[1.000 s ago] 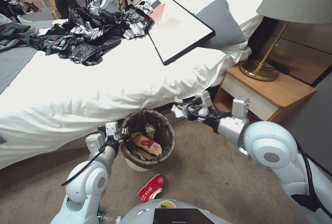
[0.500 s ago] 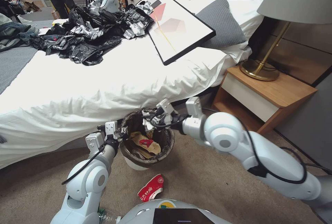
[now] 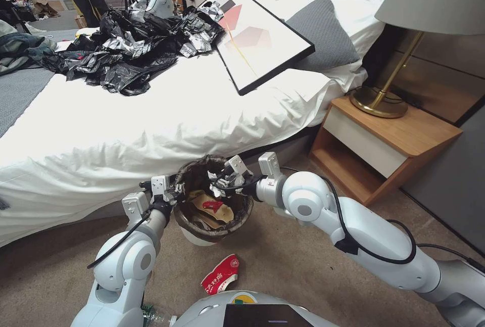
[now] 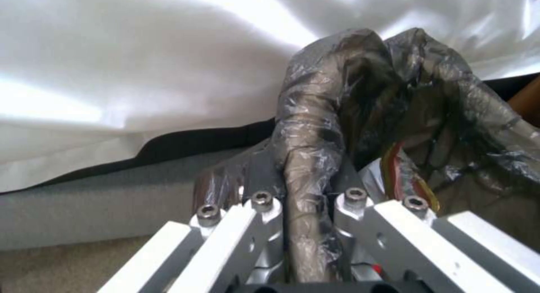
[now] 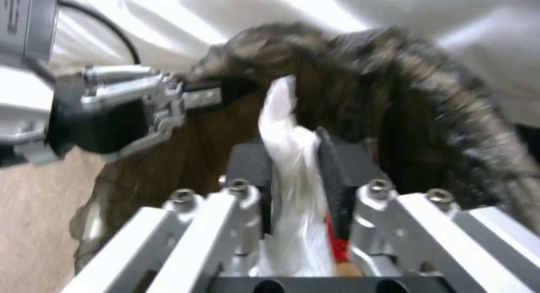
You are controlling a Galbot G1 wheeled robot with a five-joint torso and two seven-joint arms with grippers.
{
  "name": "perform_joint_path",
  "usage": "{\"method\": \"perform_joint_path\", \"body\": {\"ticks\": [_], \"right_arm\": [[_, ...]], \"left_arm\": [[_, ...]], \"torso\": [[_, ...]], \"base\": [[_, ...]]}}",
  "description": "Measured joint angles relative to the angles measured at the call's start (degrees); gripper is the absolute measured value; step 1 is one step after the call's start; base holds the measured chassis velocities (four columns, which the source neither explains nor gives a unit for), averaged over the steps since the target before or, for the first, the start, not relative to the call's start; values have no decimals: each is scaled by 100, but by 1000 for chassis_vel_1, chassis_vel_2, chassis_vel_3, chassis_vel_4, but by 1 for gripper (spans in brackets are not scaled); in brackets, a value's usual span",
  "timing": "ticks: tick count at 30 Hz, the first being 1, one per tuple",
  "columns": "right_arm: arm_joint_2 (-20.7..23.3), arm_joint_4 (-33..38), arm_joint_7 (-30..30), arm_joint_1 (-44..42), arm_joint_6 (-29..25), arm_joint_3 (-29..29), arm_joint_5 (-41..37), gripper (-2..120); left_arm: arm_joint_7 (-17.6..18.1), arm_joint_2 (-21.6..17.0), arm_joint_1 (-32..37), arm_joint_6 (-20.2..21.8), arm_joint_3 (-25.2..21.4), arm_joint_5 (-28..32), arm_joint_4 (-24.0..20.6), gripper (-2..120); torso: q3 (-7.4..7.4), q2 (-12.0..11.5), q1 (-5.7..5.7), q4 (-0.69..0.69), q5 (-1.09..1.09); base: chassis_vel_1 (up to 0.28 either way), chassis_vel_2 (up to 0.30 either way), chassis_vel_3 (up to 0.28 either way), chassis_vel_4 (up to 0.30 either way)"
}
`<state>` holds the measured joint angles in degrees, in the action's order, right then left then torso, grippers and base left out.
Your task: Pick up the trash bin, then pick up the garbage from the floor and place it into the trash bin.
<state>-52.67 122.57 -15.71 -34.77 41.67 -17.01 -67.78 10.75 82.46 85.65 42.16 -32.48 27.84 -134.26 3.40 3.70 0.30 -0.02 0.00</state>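
Swung leftward from beside the nightstand point(image 3: 389, 137) over the last second: right gripper point(image 3: 222, 181), now poised over the mouth of the trash bin point(image 3: 194, 236), forearm stretched across the carpet point(image 3: 303, 266) from the lower right. Pinched between its dark pads point(image 5: 337, 174): a white tissue wad point(image 5: 290, 158), with a red scrap tucked against one pad; jaws now starting to open. Seen from the right wrist, tissue tip pointing into the bag liner's point(image 5: 405, 94) brown interior.

Clamped on the bin's near-left rim: left gripper point(image 3: 174, 196), jaws closed tight on a fold of liner-covered rim point(image 4: 306, 187), as shown from the left wrist. Bin lifted slightly and tilted, white base visible below the liner, held just in front of the bed's point(image 3: 126, 135) white sheet edge. Already inside the bin: a tan paper bag point(image 3: 214, 213) and a red-and-white wrapper piece point(image 3: 212, 207).

Lying on the carpet just in front of the bin, apart from it: a red-and-white wrapper point(image 3: 221, 275). Partly visible at the bottom edge, beside the left arm's base: a clear green-labelled bottle point(image 3: 151, 315).

On the bed: crumpled black plastic bags point(image 3: 121, 59), a framed picture point(image 3: 255, 34) leaning on a grey pillow point(image 3: 321, 31). On the nightstand: a brass-based lamp point(image 3: 384, 97).
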Motion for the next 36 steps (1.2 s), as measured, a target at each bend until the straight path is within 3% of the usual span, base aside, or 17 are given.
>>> {"method": "perform_joint_path", "body": {"ticks": [6, 12, 21, 28, 31, 36], "right_arm": [[-27, 10, 34, -139, -211, 265, 23, 41], [-10, 18, 49, -218, -283, 424, 50, 69], [-57, 49, 73, -336, -385, 562, 133, 96], [-13, 178, -16, -659, -828, 1179, 586, 100], [77, 164, -234, -1056, -1662, 1687, 1047, 100], [-7, 101, -477, -1648, -2054, 2548, 1764, 100]], "left_arm": [[-1, 5, -13, -1, -2, 4, 13, 5], [-2, 10, -33, -2, 17, 4, 35, 5], [-2, -1, -36, -2, -13, 10, 39, 5], [6, -6, -31, -3, -30, 13, 37, 5], [14, -12, -34, -2, -48, 23, 25, 5], [40, -26, -31, -3, -40, 27, 0, 5]], "torso": [[-1, 0, 0, 0, 1], [-1, 0, 0, 0, 1], [-1, 0, 0, 0, 1], [-1, 0, 0, 1, 1], [-1, 0, 0, 0, 1], [-1, 0, 0, -1, 1]], "base": [[0, 0, 0, 0], [0, 0, 0, 0], [0, 0, 0, 0], [0, 0, 0, 0], [0, 0, 0, 0], [0, 0, 0, 0]]}}
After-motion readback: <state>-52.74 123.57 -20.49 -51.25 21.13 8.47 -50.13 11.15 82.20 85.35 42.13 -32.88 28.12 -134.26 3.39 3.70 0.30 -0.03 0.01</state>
